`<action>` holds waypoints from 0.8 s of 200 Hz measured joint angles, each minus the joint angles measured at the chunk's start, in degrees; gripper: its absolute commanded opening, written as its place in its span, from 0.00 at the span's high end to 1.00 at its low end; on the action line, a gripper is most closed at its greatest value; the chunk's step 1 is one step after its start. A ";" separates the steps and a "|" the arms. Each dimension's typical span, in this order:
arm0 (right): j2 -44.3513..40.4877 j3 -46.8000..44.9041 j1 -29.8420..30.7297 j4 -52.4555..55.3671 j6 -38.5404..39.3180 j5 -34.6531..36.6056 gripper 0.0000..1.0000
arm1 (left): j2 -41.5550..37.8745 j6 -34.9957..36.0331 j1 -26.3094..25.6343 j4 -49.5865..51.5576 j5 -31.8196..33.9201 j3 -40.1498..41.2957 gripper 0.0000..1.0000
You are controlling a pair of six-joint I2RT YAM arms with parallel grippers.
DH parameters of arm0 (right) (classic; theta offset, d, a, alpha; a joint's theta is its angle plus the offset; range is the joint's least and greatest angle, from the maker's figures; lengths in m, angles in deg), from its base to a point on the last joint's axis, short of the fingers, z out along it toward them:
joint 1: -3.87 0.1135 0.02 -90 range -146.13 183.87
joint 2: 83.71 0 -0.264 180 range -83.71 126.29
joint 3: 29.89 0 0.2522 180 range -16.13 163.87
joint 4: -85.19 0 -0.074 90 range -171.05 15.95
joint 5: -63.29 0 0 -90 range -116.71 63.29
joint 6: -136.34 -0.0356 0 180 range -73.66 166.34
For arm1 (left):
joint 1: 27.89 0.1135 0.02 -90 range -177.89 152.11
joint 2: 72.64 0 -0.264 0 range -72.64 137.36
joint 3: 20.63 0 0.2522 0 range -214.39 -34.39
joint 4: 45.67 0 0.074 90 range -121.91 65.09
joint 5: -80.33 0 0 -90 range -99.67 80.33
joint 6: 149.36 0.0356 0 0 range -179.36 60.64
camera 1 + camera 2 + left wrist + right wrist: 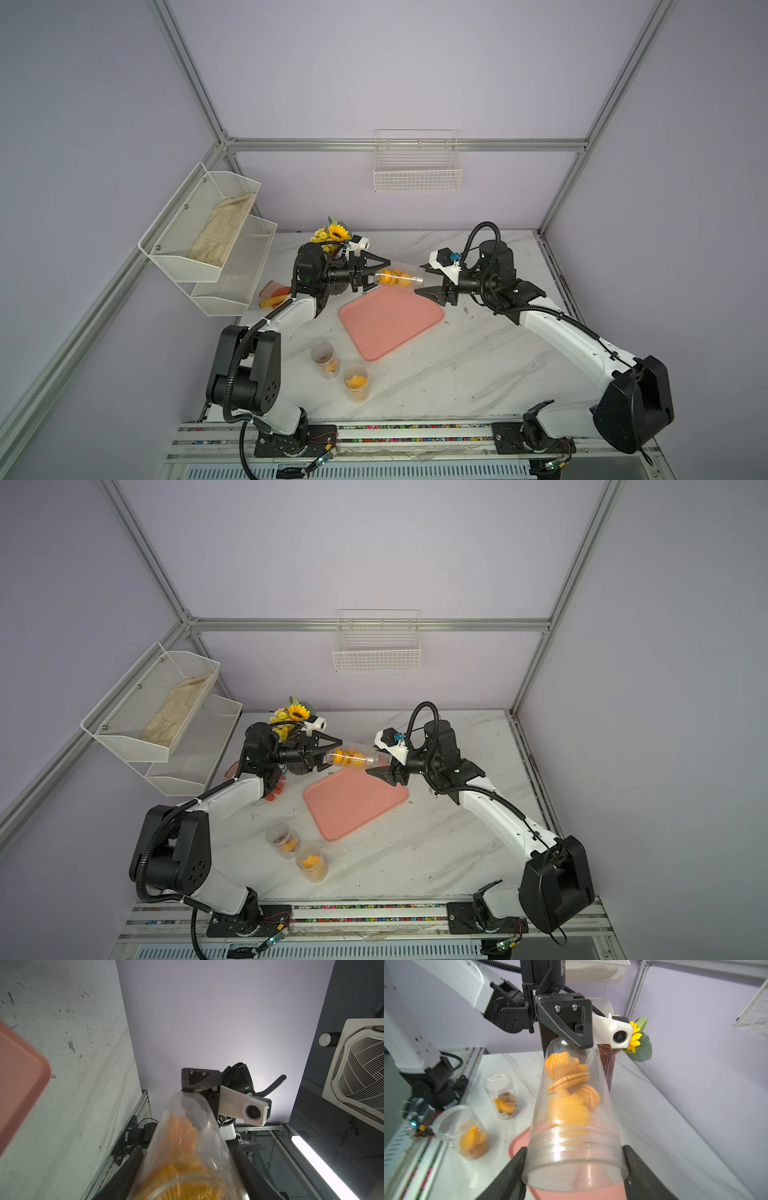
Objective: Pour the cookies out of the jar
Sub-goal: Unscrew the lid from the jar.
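Observation:
A clear plastic jar hangs roughly level above the far edge of the pink tray. Orange-yellow cookies sit bunched toward its closed end. My left gripper is shut on that closed end; in the left wrist view its fingers flank the jar at the gripper. My right gripper is shut on the threaded, lidless mouth. The cookies lie well back from the mouth in the right wrist view.
Two more clear jars with cookies stand on the marble table in front of the tray. A sunflower bouquet stands behind the left arm. White mesh shelves hang at the left, and a wire basket on the back wall.

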 measured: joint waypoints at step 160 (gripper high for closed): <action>-7.48 -8.37 11.39 -5.60 37.51 33.99 0.46 | 1.77 -0.90 -0.17 0.00 -0.74 0.00 0.44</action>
